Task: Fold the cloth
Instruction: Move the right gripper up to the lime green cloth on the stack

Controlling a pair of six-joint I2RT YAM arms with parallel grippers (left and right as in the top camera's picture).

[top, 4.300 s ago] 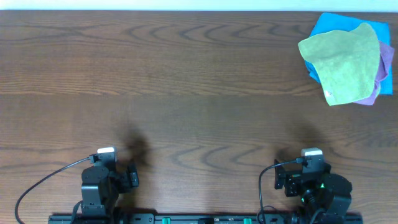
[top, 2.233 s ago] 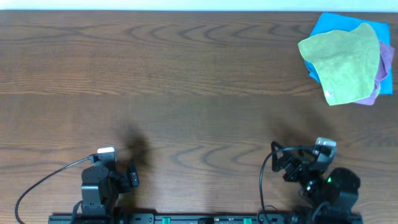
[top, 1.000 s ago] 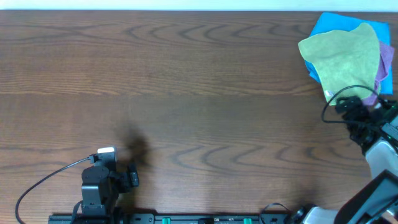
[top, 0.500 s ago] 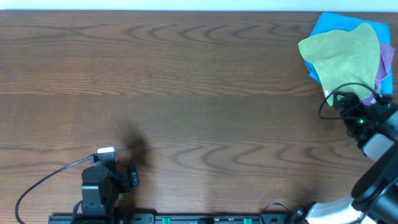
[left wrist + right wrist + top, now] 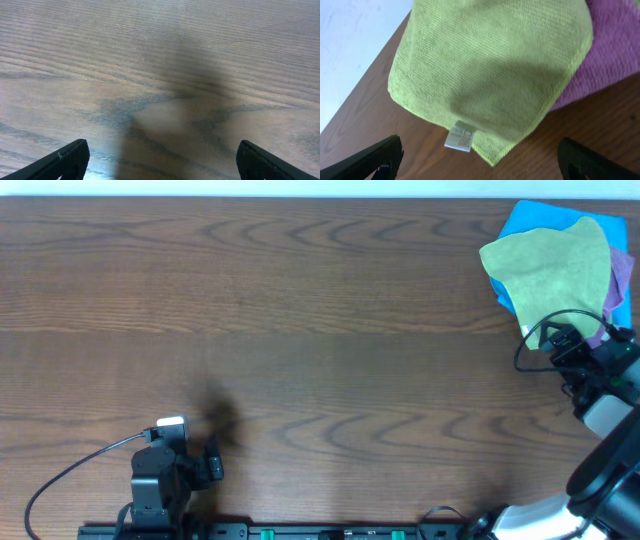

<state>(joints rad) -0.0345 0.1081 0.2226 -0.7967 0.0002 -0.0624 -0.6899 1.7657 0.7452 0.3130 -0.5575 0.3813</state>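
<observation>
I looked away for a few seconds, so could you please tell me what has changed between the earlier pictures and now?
The right arm swung from the near edge to the far right. The right end effector is now open at the near corner of the cloth, by the white tag, holding nothing. The left end effector, the cloth and the purple cloth beneath it stayed put.

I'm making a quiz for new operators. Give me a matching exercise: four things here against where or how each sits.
1 green cloth
2 blue cloth
3 left gripper
4 right gripper

A open above bare table
B open, facing the white tag
C topmost cloth
D partly under the green cloth, showing at its far side

Pairs: 1-C, 2-D, 3-A, 4-B
</observation>
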